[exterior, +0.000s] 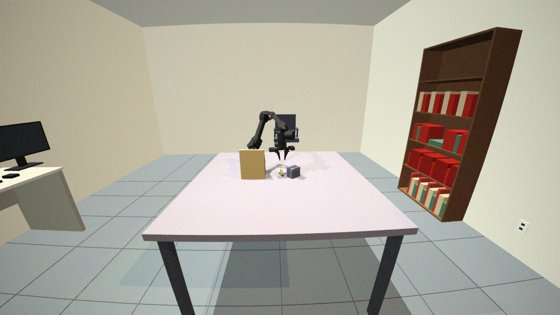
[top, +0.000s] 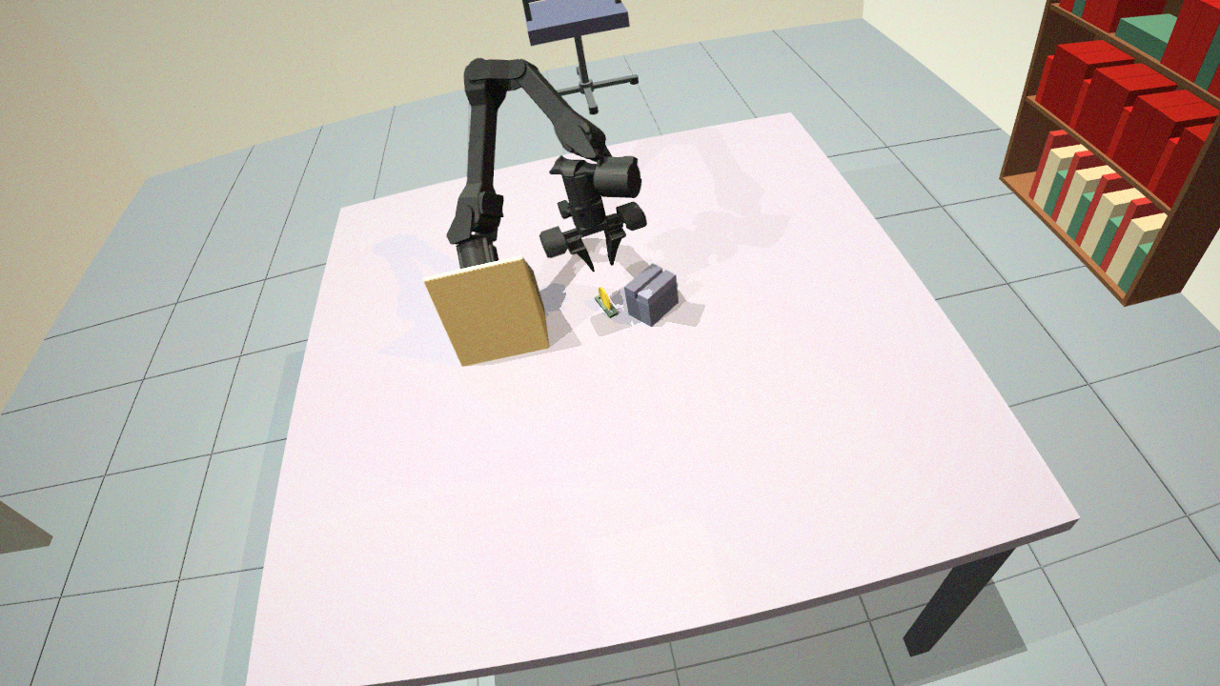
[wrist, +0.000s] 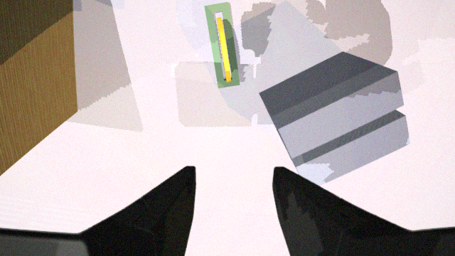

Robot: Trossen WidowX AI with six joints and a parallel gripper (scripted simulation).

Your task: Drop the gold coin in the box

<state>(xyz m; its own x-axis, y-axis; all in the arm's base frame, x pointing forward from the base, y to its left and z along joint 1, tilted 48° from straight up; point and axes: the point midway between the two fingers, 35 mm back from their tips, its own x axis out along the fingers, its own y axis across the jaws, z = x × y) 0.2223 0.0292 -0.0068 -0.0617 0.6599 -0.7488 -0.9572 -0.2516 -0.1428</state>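
The gold coin [top: 604, 297] [exterior: 281, 171] [wrist: 224, 50] stands on its edge in the green holder [top: 610, 312] [wrist: 210, 35]. The closed grey box [top: 651, 295] [exterior: 293, 172] [wrist: 320, 117] stands just to the right of the holder, and its lid slot [wrist: 350, 136] runs at an angle to the coin. My gripper [top: 601, 267] [exterior: 282, 159] [wrist: 234, 176] points down and is open and empty, its fingers partly apart. It hangs above the table, higher than the coin and box. In the wrist view the coin lies ahead of the fingertips, and the box is ahead and to the right.
A tall tan block [top: 490, 315] [exterior: 252, 164] [wrist: 39, 96] stands on the table [top: 597, 477] [exterior: 281, 207] to the left of the holder, in front of the arm's base. A chair [top: 579, 18], a desk [exterior: 50, 195] and a bookshelf [top: 1108, 171] [exterior: 474, 129] stand away from the table.
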